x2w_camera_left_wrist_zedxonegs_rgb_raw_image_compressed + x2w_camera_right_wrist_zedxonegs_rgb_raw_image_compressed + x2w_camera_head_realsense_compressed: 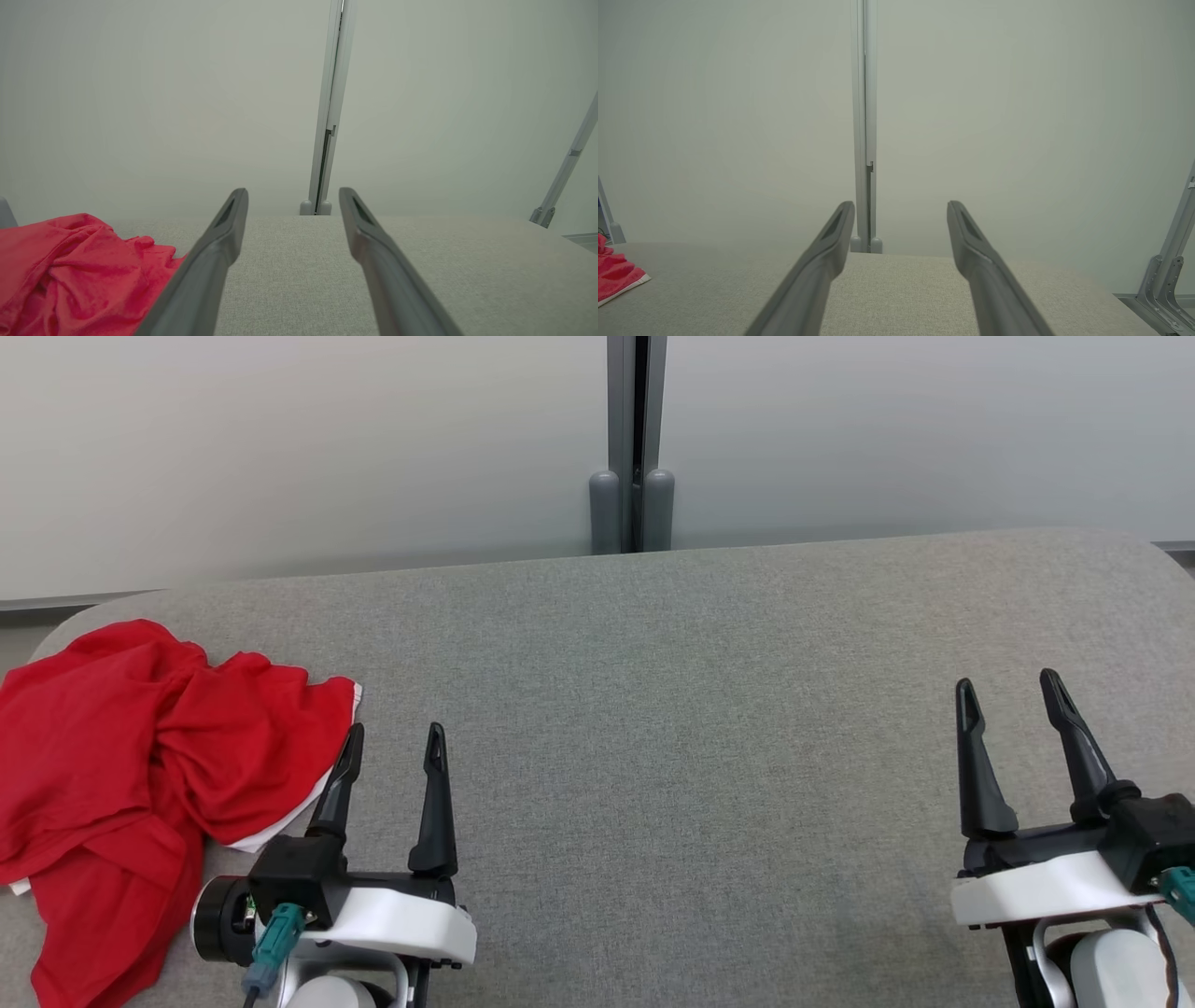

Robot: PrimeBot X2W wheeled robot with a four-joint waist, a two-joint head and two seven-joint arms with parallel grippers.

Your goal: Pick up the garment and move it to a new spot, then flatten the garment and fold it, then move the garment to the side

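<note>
Garment (140, 775), red and crumpled, lies heaped at the grey table's (653, 709) left end, just left of the left gripper (395, 733), running front to back. The right gripper (1006, 681) sits well apart. Both gape wide, holding nothing, and the left looks nearer.

Premises are presenting as a robot test bay: a grey fabric-covered table (709, 709) is spanning the lower frame, while pale partition panels (280, 448) and a metal post (635, 429) are closing off the top.
</note>
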